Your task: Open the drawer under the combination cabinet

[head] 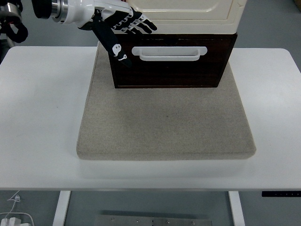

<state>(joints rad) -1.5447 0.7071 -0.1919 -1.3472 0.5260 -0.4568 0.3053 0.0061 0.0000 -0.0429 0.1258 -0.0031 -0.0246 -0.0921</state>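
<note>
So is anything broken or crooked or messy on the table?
Nothing stands out. The dark drawer sits square under the cream cabinet, its white handle level, on a flat beige mat. The left hand reaches toward the handle with fingers spread. No spills.

The cream cabinet (181,12) is cut off by the picture's top edge, so only its lowest part shows. The left hand (120,30) covers the upper left corner of the dark drawer (171,70). The left arm (61,9) runs out of frame at the top left.
</note>
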